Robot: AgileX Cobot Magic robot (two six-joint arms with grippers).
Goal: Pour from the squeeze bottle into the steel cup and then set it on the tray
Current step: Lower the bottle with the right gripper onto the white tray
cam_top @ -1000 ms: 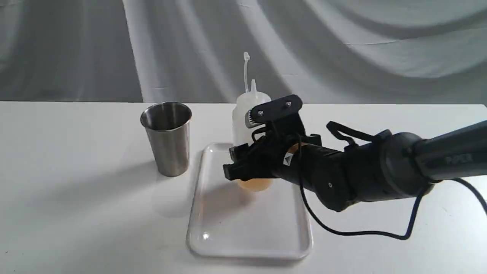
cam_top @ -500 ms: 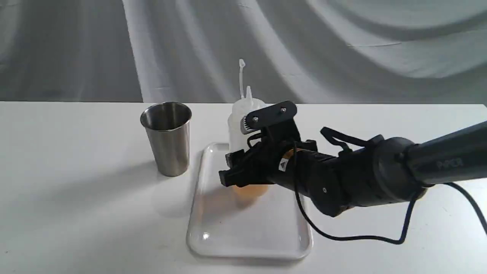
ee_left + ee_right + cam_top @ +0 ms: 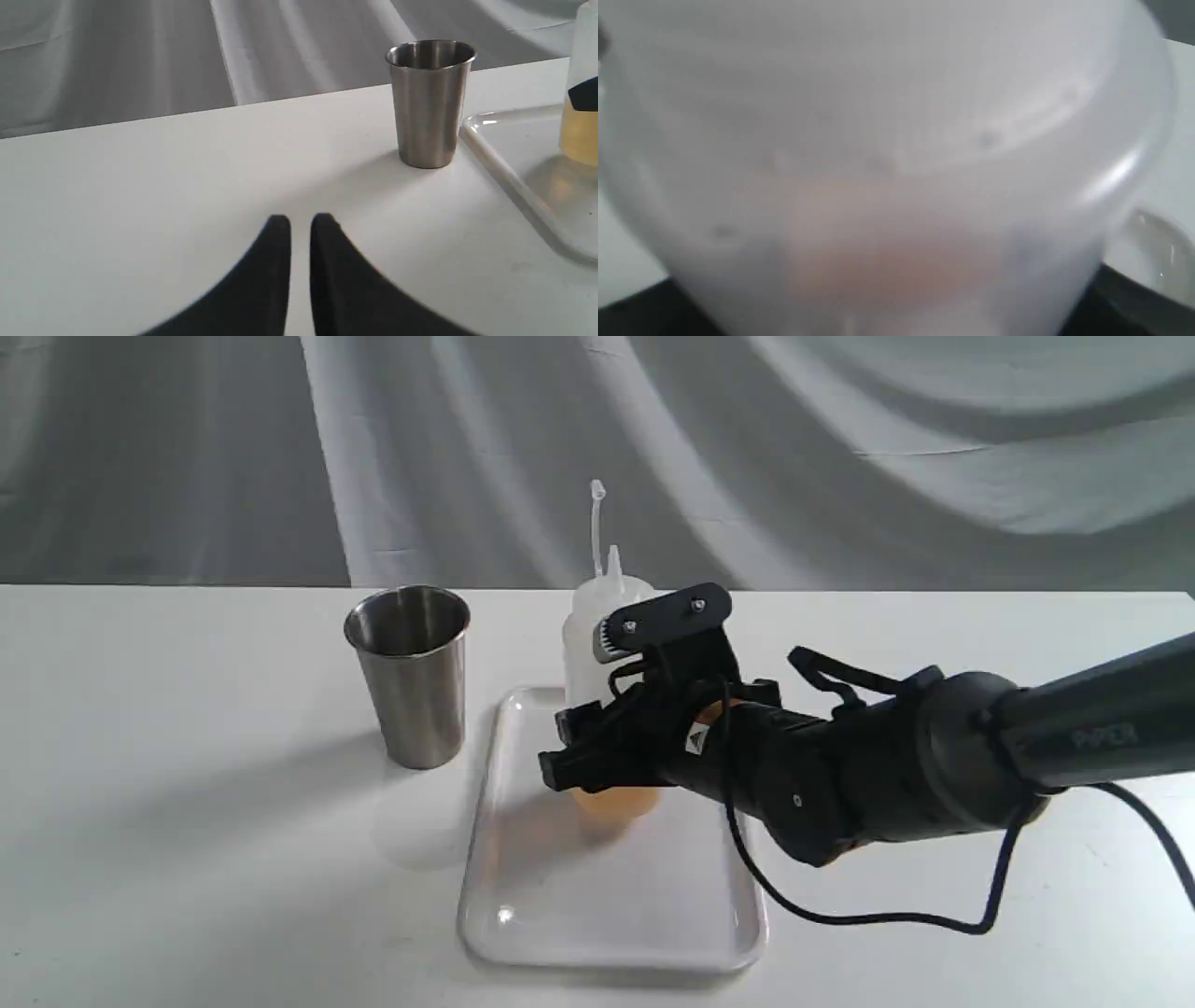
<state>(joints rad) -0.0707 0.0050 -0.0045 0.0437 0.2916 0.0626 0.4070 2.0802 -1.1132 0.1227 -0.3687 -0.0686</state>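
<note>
**Over the tray (image 3: 616,915), the right claw (image 3: 597,754) holds the squeeze bottle (image 3: 586,644) upright**

Near the tray's middle, the right claw is clenched around the squeeze bottle's lower body, its fingers crossing just above the amber liquid. The bottle lies between those fingers with its long axis upright, nozzle and cap strip pointing straight up. The arm reaches in nearly level from beyond the tray's right rim. The base is at the tray's surface or barely above it, and neither the exterior nor the left wrist view settles whether it touches. The right wrist view shows only the blurred bottle wall.

This looks like the placing step. The coming move likely turns on the base sitting flat before the fingers let go and draw back toward the tray's right rim, without nudging so tall a bottle over.

The steel cup (image 3: 411,681) stands upright on the bench (image 3: 187,803) just off the tray's left rim, and its contents are hidden. Farther from the tray than the cup, the left claw (image 3: 300,223) is held well above the bench, nearly level, with fingers nearly together, holding nothing. The right arm is plainly the nearer.

Compared with a second ago, bottle and claw sit lower and slightly nearer the tray's left rim. Since half a second ago they have scarcely shifted.
</note>
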